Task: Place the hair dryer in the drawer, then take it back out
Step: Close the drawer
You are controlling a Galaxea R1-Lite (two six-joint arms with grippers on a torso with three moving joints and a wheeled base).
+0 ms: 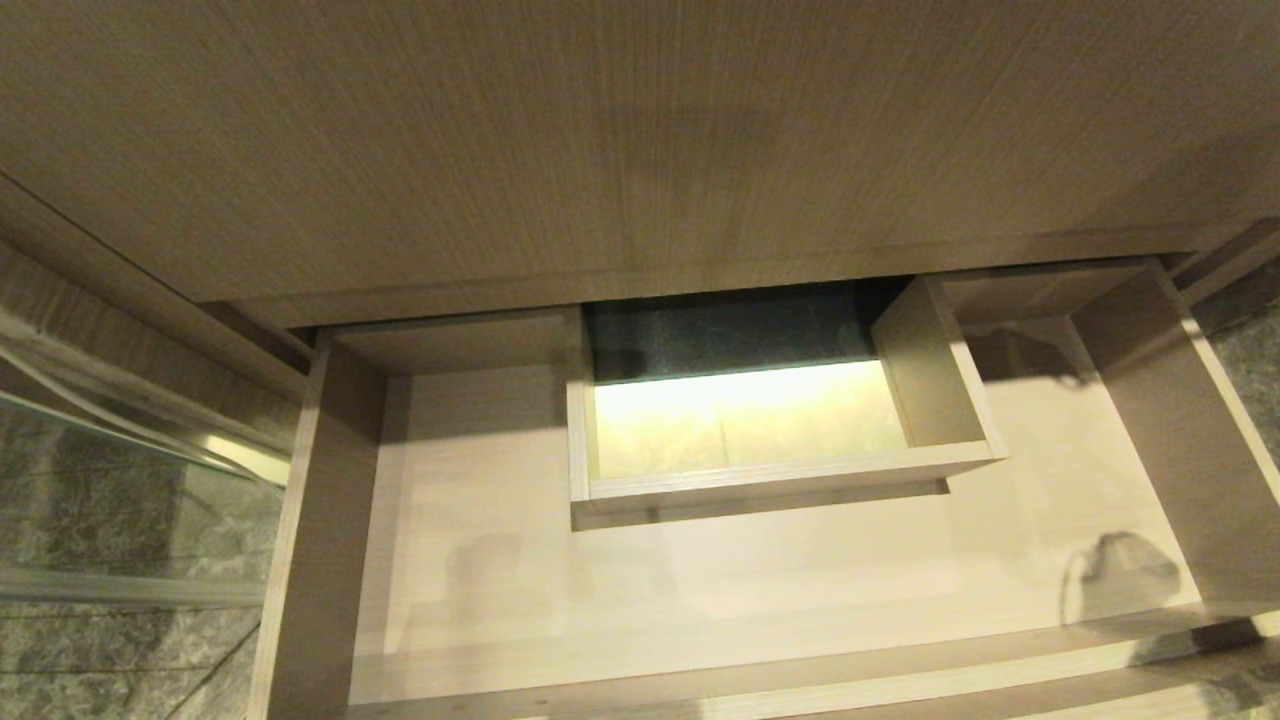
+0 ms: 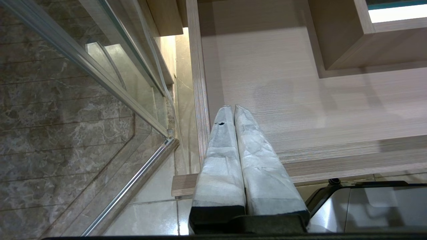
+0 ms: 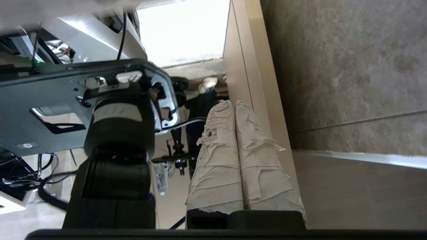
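Note:
The drawer (image 1: 700, 600) stands pulled out below me, wide and shallow in light wood grain, and its bare floor holds nothing. A boxed cutout (image 1: 780, 482) sits at the middle of its back. The hair dryer is out of view in every frame. My left gripper (image 2: 233, 107) is shut and empty, hovering over the drawer's (image 2: 300, 100) front left corner. My right gripper (image 3: 232, 102) is also shut with nothing in it, close beside the edge of a wood panel (image 3: 247, 66). Neither gripper shows in the head view.
A wood-grain cabinet front (image 1: 600, 130) overhangs the drawer's back. A glass door with a metal frame (image 2: 126, 100) stands just left of the drawer, over marble tiles. In the right wrist view my own base and cables (image 3: 100, 100) fill one side and a stone surface (image 3: 350, 66) the other.

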